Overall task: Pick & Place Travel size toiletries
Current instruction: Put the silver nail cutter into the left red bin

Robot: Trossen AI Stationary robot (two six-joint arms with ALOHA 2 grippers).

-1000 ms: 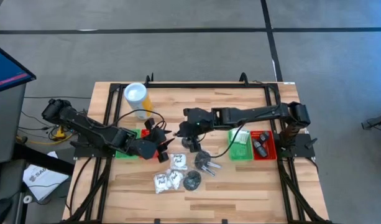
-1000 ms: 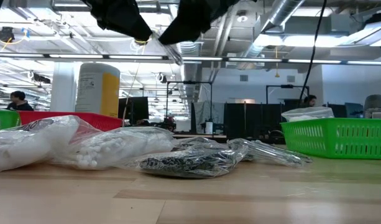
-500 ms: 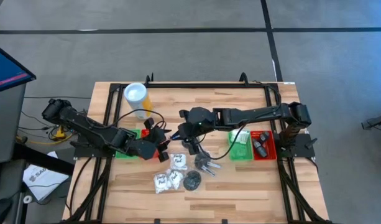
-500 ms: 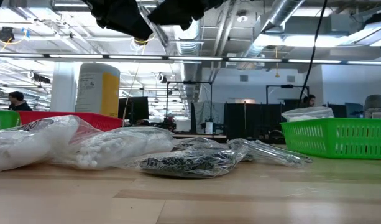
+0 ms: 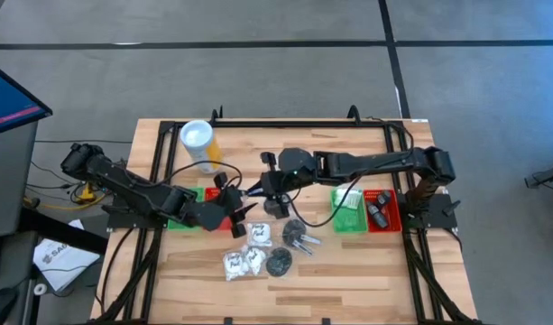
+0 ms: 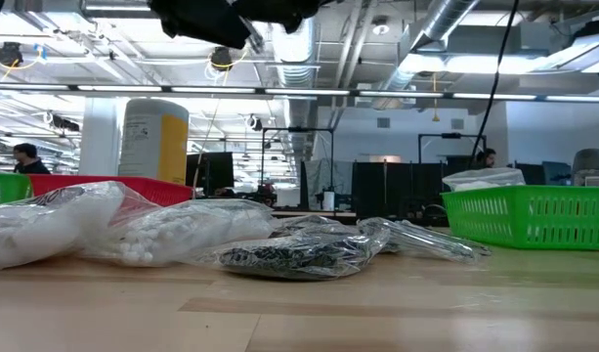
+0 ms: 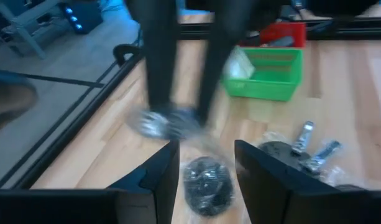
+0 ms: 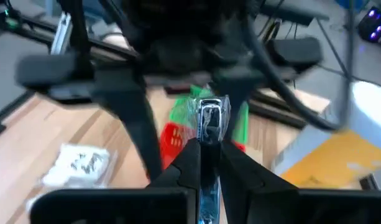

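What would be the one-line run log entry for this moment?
right gripper: shut on silvery tube, raised near left gripper | left gripper: open, empty | sachets: on table

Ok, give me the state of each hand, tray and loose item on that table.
left hand, open, above a bagged black disc
right hand, shut on a silvery tube, held off the table
yellow cylinder, upright
green tray, holding white items
red tray, holding dark items
white sachets, lying loose on the table
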